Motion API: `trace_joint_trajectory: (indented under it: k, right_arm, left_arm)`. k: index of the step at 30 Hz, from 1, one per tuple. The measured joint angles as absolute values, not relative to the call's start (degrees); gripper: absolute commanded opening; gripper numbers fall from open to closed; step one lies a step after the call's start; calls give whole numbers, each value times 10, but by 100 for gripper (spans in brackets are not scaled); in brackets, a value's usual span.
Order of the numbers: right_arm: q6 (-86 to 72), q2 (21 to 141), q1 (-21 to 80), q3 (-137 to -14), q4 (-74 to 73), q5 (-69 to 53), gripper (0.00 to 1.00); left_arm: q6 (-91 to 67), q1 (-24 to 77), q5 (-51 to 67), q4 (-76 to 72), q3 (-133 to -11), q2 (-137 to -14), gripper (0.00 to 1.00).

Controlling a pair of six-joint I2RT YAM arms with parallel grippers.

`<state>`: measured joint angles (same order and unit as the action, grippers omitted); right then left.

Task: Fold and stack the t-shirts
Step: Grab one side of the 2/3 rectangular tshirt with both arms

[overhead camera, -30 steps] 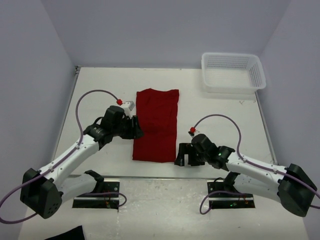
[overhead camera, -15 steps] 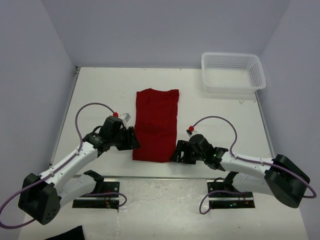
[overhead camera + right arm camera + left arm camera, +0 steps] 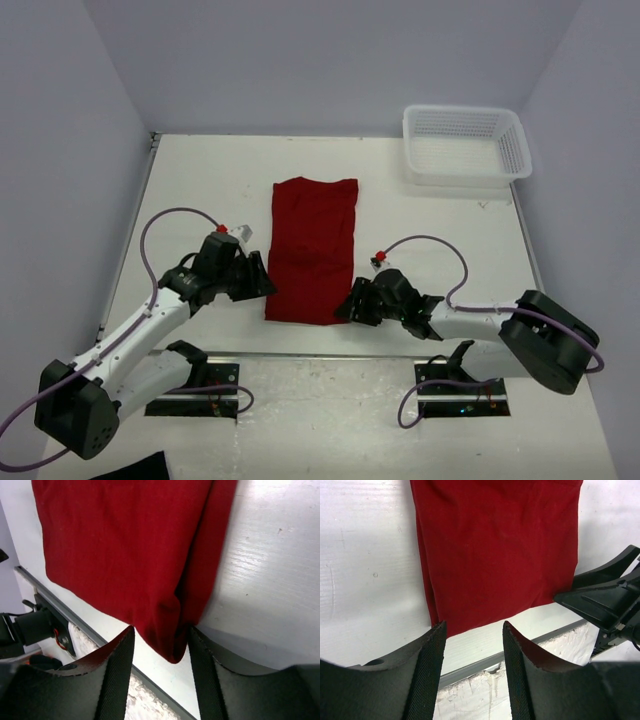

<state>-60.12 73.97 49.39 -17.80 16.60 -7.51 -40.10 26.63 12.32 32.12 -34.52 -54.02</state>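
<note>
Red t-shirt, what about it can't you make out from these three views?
Top external: near right corner of the t-shirt, hidden under the right gripper.
Left wrist: its far end, cut off by the top edge.
Right wrist: whether the open fingers touch the corner between them, in shadow.

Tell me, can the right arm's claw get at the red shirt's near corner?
Probably yes: the right claw is open, the t-shirt has its near corner between the jaws, and nothing blocks the way.
</note>
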Motion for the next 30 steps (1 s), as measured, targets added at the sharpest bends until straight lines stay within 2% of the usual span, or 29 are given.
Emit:
trace_joint_trajectory:
  k: [5,6,8,9,10,15,17,20,30]
  right_arm:
    - [-622,754,494,-162,205,-70,34]
    - [-624,754,494,-159,206,-68,24]
    - [-629,753,494,-154,204,-64,13]
    - [-630,753,494,-152,203,-62,4]
    - [-632,752,495,-151,200,-59,1]
    - [-634,750,495,-152,192,-55,0]
    - [-634,751,495,-154,190,-55,0]
    - [-634,761,496,-161,192,-56,0]
    - [-634,766,498,-163,197,-56,0]
  left_arm:
    - [-404,266,114,336,-353,-540,50]
    - [-405,266,110,340,-353,-541,50]
    - [-409,266,101,348,-353,-545,50]
    - [-410,266,95,354,-354,-549,50]
    - [-411,266,88,359,-354,-553,51]
    - [-415,266,89,364,-353,-562,54]
    - [-415,266,97,360,-350,-564,61]
    - [-414,266,115,355,-341,-565,64]
    - [-416,266,134,339,-299,-565,62]
